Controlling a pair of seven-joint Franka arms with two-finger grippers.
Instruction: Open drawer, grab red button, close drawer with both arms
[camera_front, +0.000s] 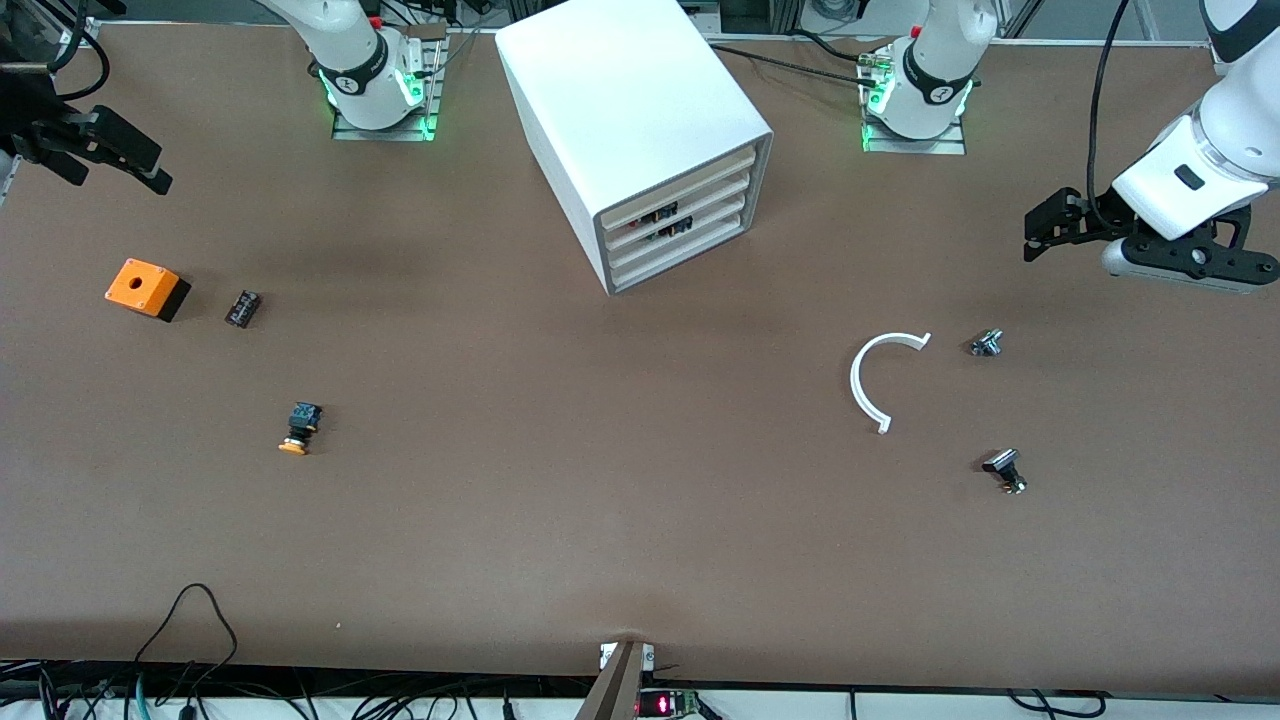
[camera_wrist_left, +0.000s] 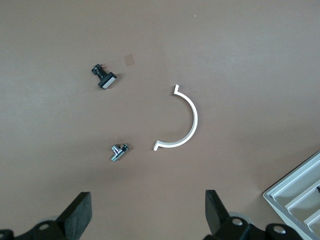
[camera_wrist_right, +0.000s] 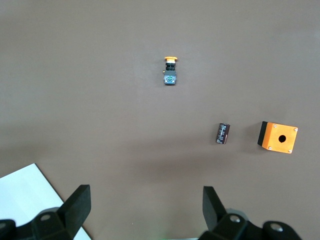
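Nearest the camera lies a small black-and-silver part (camera_front: 1003, 471). The right gripper (camera_wrist_right: 145, 210) hangs spread wide and empty at eleven o'clock of the orange box (camera_front: 146, 288). In the white cabinet (camera_front: 620, 100) all three drawers (camera_front: 680, 222) sit closed; whether the dark bits inside include the button, I cannot tell. At the cabinet's four o'clock is a white arc (camera_front: 868, 375); the left gripper (camera_wrist_left: 147, 212) gapes empty at its two o'clock.

The cabinet (camera_front: 640, 130) is cut off at an edge in both wrist views, the dark items in its drawers (camera_front: 680, 215) are too small to be identified, and no red-headed button can be made out.
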